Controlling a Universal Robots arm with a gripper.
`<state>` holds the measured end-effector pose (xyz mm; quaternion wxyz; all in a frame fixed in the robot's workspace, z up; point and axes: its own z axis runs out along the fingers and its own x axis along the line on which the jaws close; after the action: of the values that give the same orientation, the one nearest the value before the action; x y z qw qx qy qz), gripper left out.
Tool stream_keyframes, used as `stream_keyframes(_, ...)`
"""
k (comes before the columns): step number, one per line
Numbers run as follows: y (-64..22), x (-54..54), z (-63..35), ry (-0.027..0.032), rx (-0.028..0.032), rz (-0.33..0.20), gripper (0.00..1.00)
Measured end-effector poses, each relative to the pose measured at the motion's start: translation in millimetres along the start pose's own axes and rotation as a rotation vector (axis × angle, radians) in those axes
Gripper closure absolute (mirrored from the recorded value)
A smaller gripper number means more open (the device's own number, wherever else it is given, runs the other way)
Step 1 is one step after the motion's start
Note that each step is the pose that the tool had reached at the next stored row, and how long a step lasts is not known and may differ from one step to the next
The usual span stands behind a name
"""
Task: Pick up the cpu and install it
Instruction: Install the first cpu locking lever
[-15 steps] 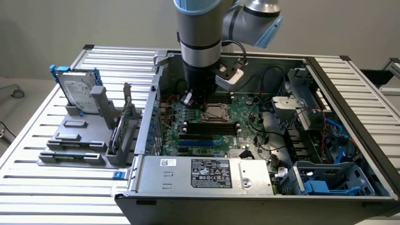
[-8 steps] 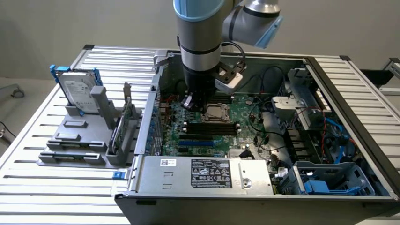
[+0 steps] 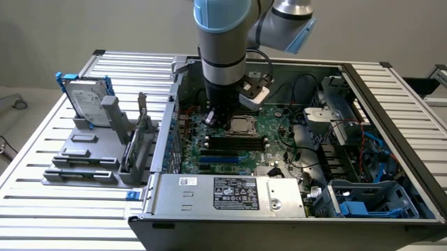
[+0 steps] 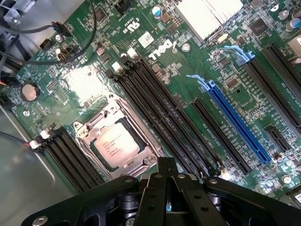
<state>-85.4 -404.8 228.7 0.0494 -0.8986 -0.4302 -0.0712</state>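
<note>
Pale brushed-metal cpu [image 4: 115,145] – dull metal socket frame [image 4: 141,139], glossy green motherboard [image 4: 188,70], matt black pincer [image 4: 167,181]

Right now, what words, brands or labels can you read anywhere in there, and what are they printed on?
"DELL" in white letters, on the green motherboard.
Silvery square cpu in its metal-framed socket: print too faint to read.
White label on the grey power supply box: too small to read.
Silver hard drive label: too small to read.

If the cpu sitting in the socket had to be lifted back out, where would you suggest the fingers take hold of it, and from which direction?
Grip the cpu by two opposite edges of its pale metal top plate, coming straight down from above. It lies flat and low inside the socket frame, with memory slots close alongside, so a sideways approach looks blocked. Only a thin edge seems exposed.
</note>
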Motion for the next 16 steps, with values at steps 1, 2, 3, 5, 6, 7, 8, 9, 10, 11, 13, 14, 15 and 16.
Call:
stream_keyframes(1,-0.4,-0.5,1.7,-0.0001,0.0,0.0,0.89)
stream_keyframes(2,-1.1,-1.2,3.6,0.0002,0.0,0.0,0.89)
stream_keyframes(3,-1.9,-2.1,5.3,0.0003,0.0,0.0,0.89)
stream_keyframes(5,-3.4,-3.8,8.4,0.0001,0.0001,-0.001,0.89)
stream_keyframes(6,-4.1,-4.4,9.9,-0.0002,0.0001,-0.001,0.89)
stream_keyframes(7,-4.5,-4.7,11.4,-0.0002,0.0002,-0.001,0.89)
stream_keyframes(8,-4.9,-4.8,12.8,-0.0004,0.0002,-0.001,0.89)
stream_keyframes(9,-5.2,-4.7,13.9,-0.0003,0.0003,-0.001,0.89)
stream_keyframes(10,-5.5,-4.3,14.8,-0.0003,0.0004,-0.002,0.89)
stream_keyframes(11,-5.8,-4.0,15.6,-0.0003,0.0005,-0.003,0.89)
stream_keyframes(13,-6.1,-3.8,17.3,-0.0001,0.0011,-0.006,0.89)
stream_keyframes(14,-6.2,-3.9,18.2,-0.0002,0.0014,-0.008,0.89)
stream_keyframes(15,-6.3,-3.9,19.2,-0.0002,0.0017,-0.01,0.89)
stream_keyframes(16,-6.4,-4.0,20.2,-0.0003,0.002,-0.011,0.89)
